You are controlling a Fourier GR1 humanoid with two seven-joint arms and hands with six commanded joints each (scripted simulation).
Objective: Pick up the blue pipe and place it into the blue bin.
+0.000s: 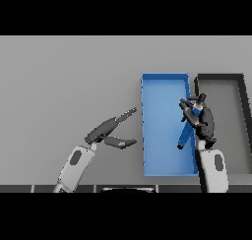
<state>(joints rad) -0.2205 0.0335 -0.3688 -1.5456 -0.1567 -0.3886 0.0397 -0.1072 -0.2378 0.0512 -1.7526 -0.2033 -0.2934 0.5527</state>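
The blue pipe (185,133), a slim straight rod, hangs tilted over the blue bin's (162,131) right side, clamped in the curled fingers of the right hand (203,121). Left of the bin, the left hand (110,131) hovers with fingers spread. The bin is a flat-walled rectangle; a dark grey bin (241,121) sits just right of it on the smooth grey table (69,76).

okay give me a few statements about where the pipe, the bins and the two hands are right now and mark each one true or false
1. The right hand is curled round the blue pipe. True.
2. The pipe lies on the bare table left of the bins. False: it hangs tilted over the blue bin.
3. The left hand holds the pipe. False: it is open, over the table left of the blue bin.
4. A dark bin stands right of the blue bin. True.
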